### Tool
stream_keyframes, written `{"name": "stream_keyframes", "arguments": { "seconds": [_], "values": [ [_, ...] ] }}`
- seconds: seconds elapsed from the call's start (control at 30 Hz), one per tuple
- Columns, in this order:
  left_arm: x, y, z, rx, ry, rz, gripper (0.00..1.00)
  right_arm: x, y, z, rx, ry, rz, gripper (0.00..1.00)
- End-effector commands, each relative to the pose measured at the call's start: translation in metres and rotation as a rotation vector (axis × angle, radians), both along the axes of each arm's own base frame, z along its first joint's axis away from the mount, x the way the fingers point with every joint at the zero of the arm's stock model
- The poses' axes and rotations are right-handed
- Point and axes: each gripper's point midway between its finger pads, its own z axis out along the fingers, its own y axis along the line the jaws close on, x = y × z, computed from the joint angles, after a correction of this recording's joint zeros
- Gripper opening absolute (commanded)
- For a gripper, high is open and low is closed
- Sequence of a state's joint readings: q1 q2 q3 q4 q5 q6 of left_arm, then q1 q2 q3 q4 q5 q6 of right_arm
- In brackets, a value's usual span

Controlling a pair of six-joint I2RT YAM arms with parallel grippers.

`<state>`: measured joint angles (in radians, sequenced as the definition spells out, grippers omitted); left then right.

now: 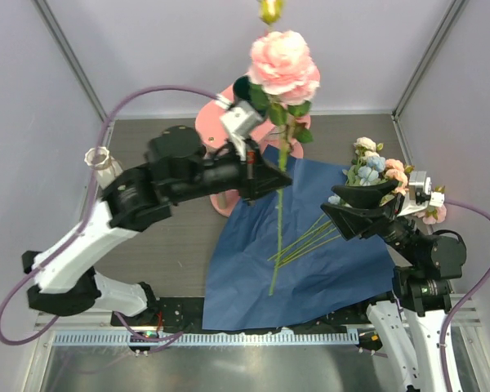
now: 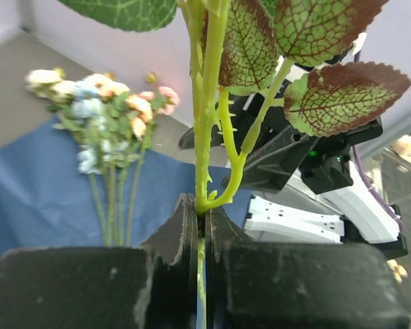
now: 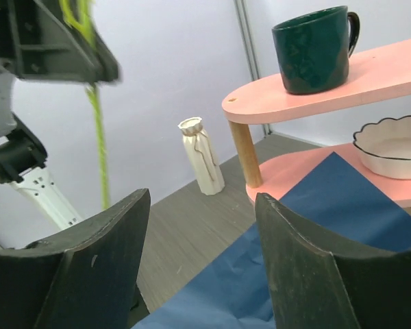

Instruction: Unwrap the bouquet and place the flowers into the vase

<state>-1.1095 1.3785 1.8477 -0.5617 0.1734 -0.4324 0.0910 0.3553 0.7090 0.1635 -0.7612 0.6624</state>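
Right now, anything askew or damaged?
Nothing spilled or damaged. Only the blue wrapping paper lies skewed, one corner riding onto the pink shelf's lower tier. The vase stands upright. Left fingers pinch the rose stem.

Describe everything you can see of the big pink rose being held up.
The pink rose has a full, pale-pink bloom on a long, thorny green stem with red-tinged, veined leaves. It stands near upright, bloom up, with the left gripper shut on its stem below the leaves. Its lower end hangs over the blue paper.
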Motion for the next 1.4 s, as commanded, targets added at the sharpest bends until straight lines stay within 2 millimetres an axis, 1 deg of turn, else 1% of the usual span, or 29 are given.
{"name": "stream_keyframes", "arguments": {
  "seconds": [0.0,0.03,0.07,0.1,0.13,0.2,0.23,0.37,0.43,0.47,0.53,0.57,0.6,0.67,0.7,0.77,0.8,0.87,0.9,0.93,1.0,1.03,1.07,1.1,1.13,1.2,1.23,1.3,1.37],
  "values": [
    [0.007,0.102,0.031,0.057,-0.125,0.255,0.00,0.007,-0.007,0.000,-0.040,0.004,-0.079,0.69],
    [0.019,0.120,0.032,0.075,-0.137,0.360,0.00,0.008,-0.007,-0.002,-0.042,0.014,-0.083,0.69],
    [0.022,0.135,0.027,0.108,-0.146,0.408,0.00,0.009,-0.007,-0.003,-0.047,0.012,-0.085,0.69],
    [0.022,0.157,0.034,0.094,-0.161,0.462,0.00,0.010,-0.007,-0.003,-0.048,0.014,-0.088,0.69],
    [0.035,0.180,0.035,0.110,-0.174,0.591,0.00,0.011,-0.007,-0.005,-0.051,0.022,-0.088,0.69],
    [0.041,0.214,0.038,0.125,-0.201,0.717,0.00,0.013,-0.007,-0.007,-0.053,0.025,-0.090,0.69],
    [0.050,0.235,0.039,0.148,-0.218,0.826,0.00,0.014,-0.007,-0.008,-0.055,0.027,-0.092,0.69],
    [0.068,0.278,0.041,0.237,-0.290,1.074,0.00,0.018,-0.008,-0.015,-0.063,0.054,-0.103,0.69],
    [0.076,0.285,0.038,0.323,-0.352,1.139,0.00,0.019,-0.009,-0.017,-0.068,0.059,-0.111,0.69],
    [0.080,0.288,0.044,0.313,-0.367,1.190,0.00,0.020,-0.009,-0.018,-0.069,0.064,-0.114,0.69],
    [0.089,0.290,0.045,0.365,-0.411,1.220,0.00,0.021,-0.010,-0.020,-0.070,0.070,-0.120,0.69],
    [0.096,0.285,0.046,0.368,-0.412,1.231,0.00,0.021,-0.010,-0.020,-0.070,0.072,-0.120,0.69],
    [0.105,0.291,0.050,0.360,-0.408,1.242,0.00,0.022,-0.010,-0.021,-0.070,0.076,-0.123,0.69],
    [0.125,0.289,0.043,0.372,-0.375,1.252,0.00,0.022,-0.010,-0.021,-0.070,0.075,-0.123,0.69],
    [0.139,0.299,0.042,0.368,-0.360,1.272,0.00,0.022,-0.010,-0.020,-0.071,0.074,-0.125,0.69],
    [0.157,0.302,0.043,0.340,-0.345,1.292,0.00,0.021,-0.010,-0.022,-0.074,0.075,-0.125,0.69],
    [0.165,0.314,0.047,0.321,-0.340,1.331,0.00,0.022,-0.011,-0.021,-0.074,0.075,-0.131,0.69],
    [0.175,0.326,0.058,0.277,-0.341,1.394,0.00,0.023,-0.011,-0.023,-0.076,0.079,-0.133,0.69],
    [0.180,0.343,0.067,0.258,-0.341,1.458,0.00,0.023,-0.011,-0.023,-0.077,0.080,-0.133,0.69],
    [0.184,0.351,0.076,0.214,-0.346,1.503,0.00,0.024,-0.011,-0.024,-0.077,0.081,-0.135,0.69],
    [0.188,0.373,0.087,0.176,-0.361,1.596,0.00,0.023,-0.011,-0.022,-0.076,0.073,-0.135,0.69],
    [0.185,0.386,0.100,0.122,-0.387,1.682,0.00,0.023,-0.011,-0.022,-0.076,0.072,-0.134,0.69],
    [0.184,0.394,0.104,0.126,-0.404,1.729,0.00,0.022,-0.011,-0.023,-0.076,0.070,-0.134,0.69],
    [0.186,0.400,0.105,0.112,-0.405,1.769,0.00,0.023,-0.011,-0.023,-0.075,0.070,-0.134,0.69],
    [0.184,0.405,0.115,0.048,-0.418,1.809,0.00,0.022,-0.011,-0.023,-0.076,0.069,-0.133,0.69],
    [0.181,0.412,0.122,0.068,-0.463,1.851,0.00,0.022,-0.011,-0.023,-0.077,0.062,-0.134,0.69],
    [0.179,0.415,0.134,0.024,-0.496,1.879,0.00,0.022,-0.011,-0.024,-0.081,0.065,-0.132,0.69],
    [0.171,0.426,0.143,0.055,-0.527,1.943,0.00,0.021,-0.010,-0.024,-0.082,0.060,-0.130,0.69],
    [0.171,0.428,0.152,0.041,-0.556,1.968,0.00,0.019,-0.009,-0.023,-0.082,0.056,-0.126,0.69]
  ]
}}
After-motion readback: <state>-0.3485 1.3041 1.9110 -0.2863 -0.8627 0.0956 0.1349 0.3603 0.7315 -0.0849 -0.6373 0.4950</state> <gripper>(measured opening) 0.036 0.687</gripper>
